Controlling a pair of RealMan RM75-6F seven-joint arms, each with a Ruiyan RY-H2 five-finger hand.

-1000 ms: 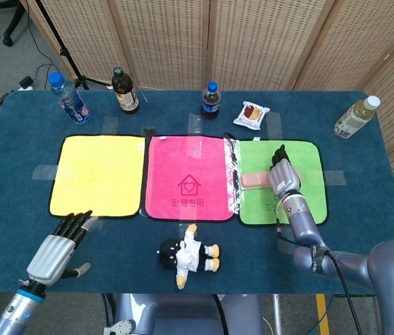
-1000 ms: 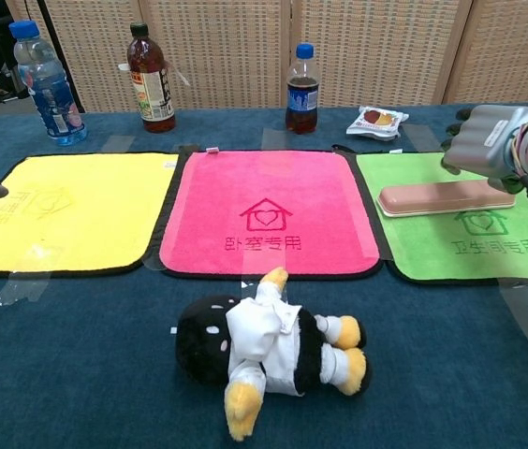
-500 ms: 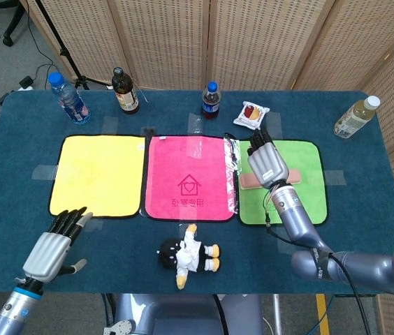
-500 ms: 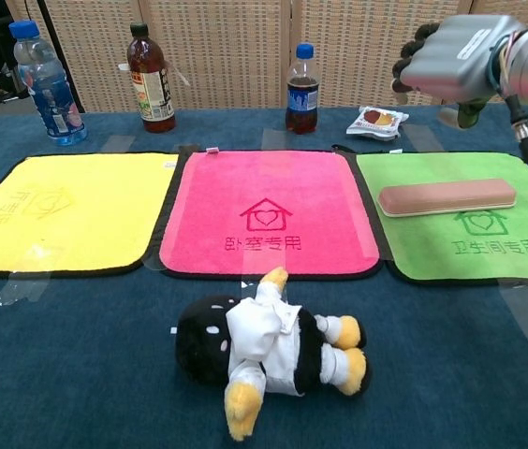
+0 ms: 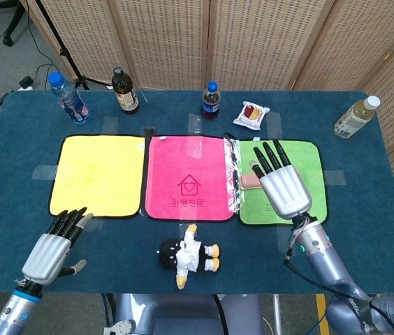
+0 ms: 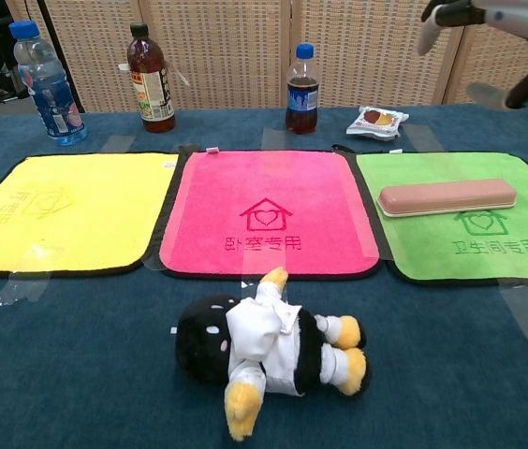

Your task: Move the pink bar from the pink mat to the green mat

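- Table point(image 5: 365, 139) under a dark blue cloth.
- Middle: yellow mat point(image 5: 98, 176), pink mat point(image 5: 190, 178) and green mat point(image 5: 302, 157) in a row, edges taped.
- Far edge: three bottles point(image 5: 125, 91); a snack packet point(image 5: 251, 114).
- Right edge: pale bottle point(image 5: 355, 117), possibly tea.
- Near edge: plush penguin point(image 5: 188, 255) on its side.

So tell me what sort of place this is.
Probably a robot test room, not a home: a table under blue cloth with taped-down colour mats, folding wicker screens behind, and a tripod with cables on the floor.
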